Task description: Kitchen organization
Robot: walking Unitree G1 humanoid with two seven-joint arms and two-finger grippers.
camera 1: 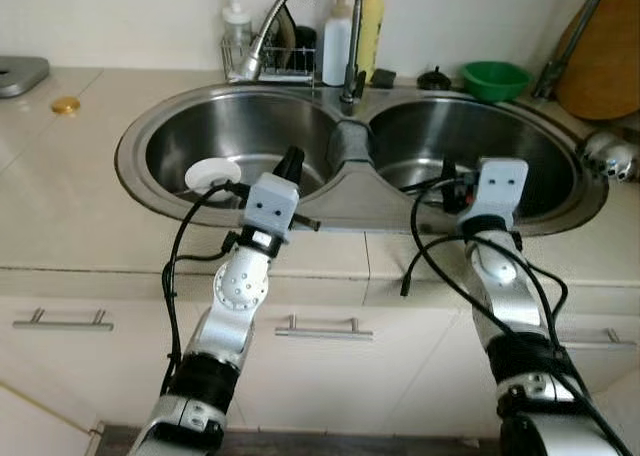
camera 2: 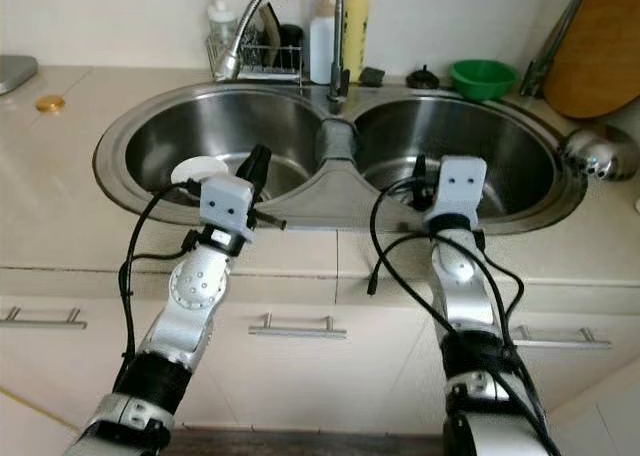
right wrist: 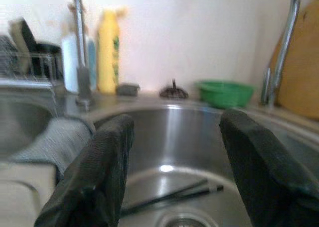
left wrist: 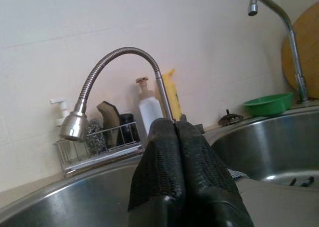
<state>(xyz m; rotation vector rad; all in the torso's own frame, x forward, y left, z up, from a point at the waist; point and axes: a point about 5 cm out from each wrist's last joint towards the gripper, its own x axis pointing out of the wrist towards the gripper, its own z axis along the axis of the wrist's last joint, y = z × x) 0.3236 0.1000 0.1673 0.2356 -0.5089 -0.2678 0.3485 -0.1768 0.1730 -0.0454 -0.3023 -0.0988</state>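
Biggest risk: right gripper [right wrist: 172, 187], jaws spread wide and empty at the near rim of the right basin, drops in too steep and skids the 2 dark chopsticks [right wrist: 172, 198] lying on the basin floor toward the drain, or pinches just 1. Left gripper [left wrist: 180, 177], fingers pressed together on nothing at the left basin's rim, could clip the white dish [camera 1: 212, 173] in there. Count: 1 double sink [camera 1: 345, 206] w/ 2 basins, 2 taps, 1 green bowl [camera 1: 494, 78], 1 gold lid [camera 1: 66, 105] on the counter.
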